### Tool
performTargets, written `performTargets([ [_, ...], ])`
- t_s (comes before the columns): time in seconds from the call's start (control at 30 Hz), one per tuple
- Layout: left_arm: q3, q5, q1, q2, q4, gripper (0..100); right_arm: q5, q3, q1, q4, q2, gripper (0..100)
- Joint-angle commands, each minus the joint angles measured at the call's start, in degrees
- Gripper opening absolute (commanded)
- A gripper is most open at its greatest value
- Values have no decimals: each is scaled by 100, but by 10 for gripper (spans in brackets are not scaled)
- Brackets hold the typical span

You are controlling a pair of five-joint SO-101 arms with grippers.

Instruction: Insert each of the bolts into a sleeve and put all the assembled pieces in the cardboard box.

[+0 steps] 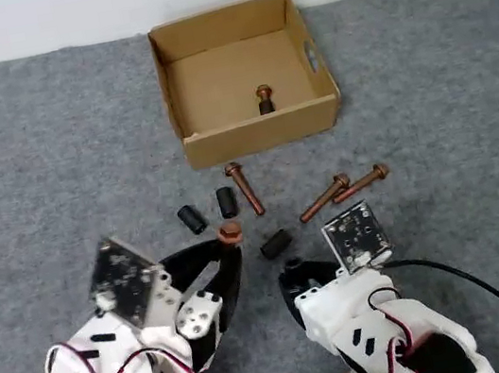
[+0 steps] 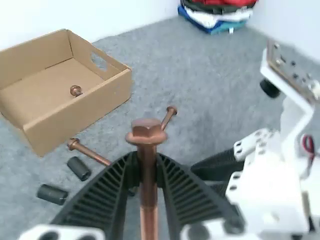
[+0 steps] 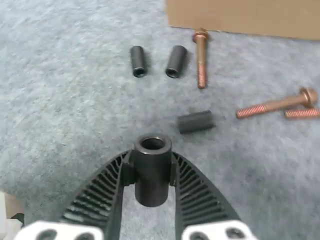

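left hand [image 2: 146, 159] clamping bolt [image 2: 145, 134] by the shank, axis vertical, head up, lower thread getting cut off at the view's edge. cardboard box [image 1: 251, 136] sitting at far side of worktop [image 1: 35, 165], one assembled piece [image 1: 265, 100] lying inside. right hand [image 3: 152, 161] gripping sleeve [image 3: 152, 172] upright, bore facing up, its bottom end showing between the fingers

Quick tally here: one cardboard box [image 1: 241, 136], one assembled piece [image 1: 265, 100]. Three loose bolts [image 1: 243, 188] [image 1: 324, 199] [image 1: 361, 181], plus one held bolt [image 2: 146, 150], so four bare bolts! Three loose sleeves [image 1: 192, 219] [image 1: 226, 202] [image 1: 274, 244], plus one held sleeve [image 3: 152, 170], four there too.
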Motion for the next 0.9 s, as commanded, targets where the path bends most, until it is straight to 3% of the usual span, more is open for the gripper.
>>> performTargets([
  [0.0, 136, 695, -378, -334, -501, 5, 325, -176, -277, -479, 48, 8],
  [0.23, 743, 1925, -527, -633, -1758, 5, 818, -158, -752, -1253, 92, 8],
  [0.47, 1376, 1952, -510, -800, -2365, 5, 1310, -158, -848, -1710, 92, 8],
  [0.87, 2158, 1952, -510, -967, -3191, 5, 1345, -176, -848, -1771, 92, 8],
])
